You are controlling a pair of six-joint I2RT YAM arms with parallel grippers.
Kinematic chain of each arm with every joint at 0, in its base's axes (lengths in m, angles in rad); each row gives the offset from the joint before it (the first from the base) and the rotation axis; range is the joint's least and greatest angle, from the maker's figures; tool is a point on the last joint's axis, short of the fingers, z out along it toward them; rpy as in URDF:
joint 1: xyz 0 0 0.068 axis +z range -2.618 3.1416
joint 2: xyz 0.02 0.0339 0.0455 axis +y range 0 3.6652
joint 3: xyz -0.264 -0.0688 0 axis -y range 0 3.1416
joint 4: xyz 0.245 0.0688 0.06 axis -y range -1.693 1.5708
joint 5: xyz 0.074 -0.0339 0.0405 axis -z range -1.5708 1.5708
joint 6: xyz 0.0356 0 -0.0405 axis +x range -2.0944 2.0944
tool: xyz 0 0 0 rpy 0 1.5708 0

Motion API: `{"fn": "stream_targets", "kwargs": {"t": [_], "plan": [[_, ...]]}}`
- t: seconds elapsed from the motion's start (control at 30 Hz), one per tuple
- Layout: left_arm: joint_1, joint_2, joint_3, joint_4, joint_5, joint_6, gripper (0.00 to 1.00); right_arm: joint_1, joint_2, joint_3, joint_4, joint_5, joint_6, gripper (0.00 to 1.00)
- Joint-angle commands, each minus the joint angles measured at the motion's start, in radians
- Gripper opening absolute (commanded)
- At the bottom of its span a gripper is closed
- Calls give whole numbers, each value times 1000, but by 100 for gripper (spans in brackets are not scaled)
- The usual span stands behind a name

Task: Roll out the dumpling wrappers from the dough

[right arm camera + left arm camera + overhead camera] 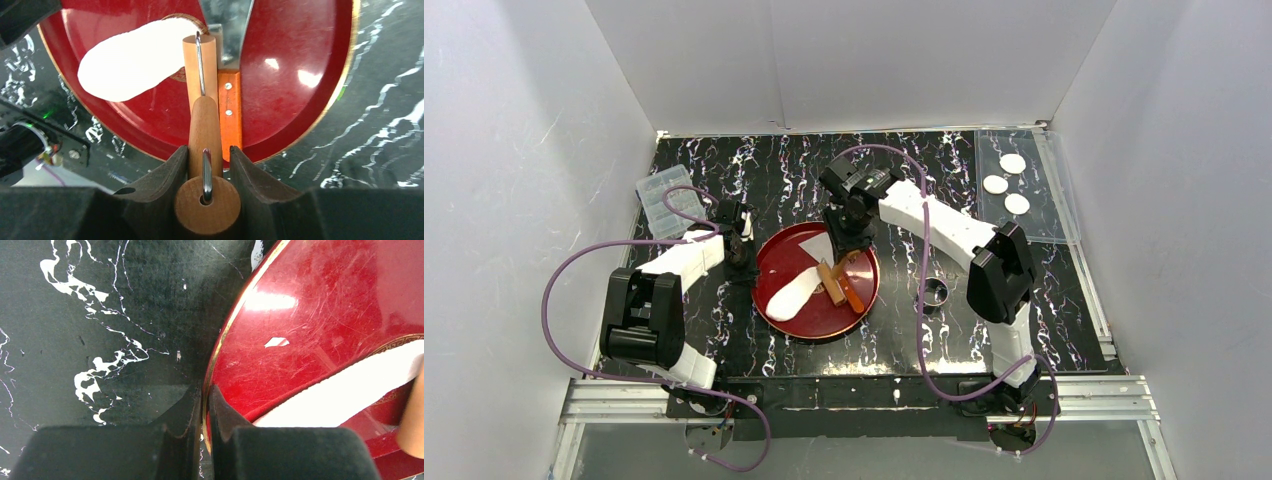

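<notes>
1. The left gripper (205,390) was pinched shut on the left rim of the red plate (310,315).
2. The right gripper (207,150) was closed around the wooden handle of a rolling pin (204,125), over the far half of the plate. The pin's roller end sat at the right end of the dough.
3. The dough (792,296), a flattened white oblong sheet, lay on the plate left of its centre, reaching toward the near-left rim.
4. A scraper (230,107) with an orange handle and a metal blade lay on the plate, just beside the pin.
5. Three dumpling wrappers (995,184) lay apart from one another on a clear sheet (1049,225), well to the far right of the plate.
6. A metal ring (936,293) stood on the black marbled worktop (754,170) just right of the plate.
7. A clear plastic box (661,200) sat to the plate's far left.
</notes>
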Motion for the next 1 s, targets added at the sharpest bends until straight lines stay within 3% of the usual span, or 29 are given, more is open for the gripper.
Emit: {"fn": "stream_targets", "kwargs": {"t": [0.0, 0.27, 0.43, 0.63, 0.97], "plan": [[5, -45, 6, -18, -52, 10, 0, -13, -9, 123, -53, 96, -55, 1], [5, -35, 9, -21, -70, 11, 0, 52, -35, 117, 167, -177, -5, 1], [7, -41, 4, -19, -69, 13, 0, 75, 23, 77, 223, -246, 42, 1], [7, -41, 6, -19, -66, 12, 0, 81, 65, 5, 224, -213, 19, 1], [7, -40, 7, -19, -61, 12, 0, 18, 36, -155, 102, 42, 4, 1]]}}
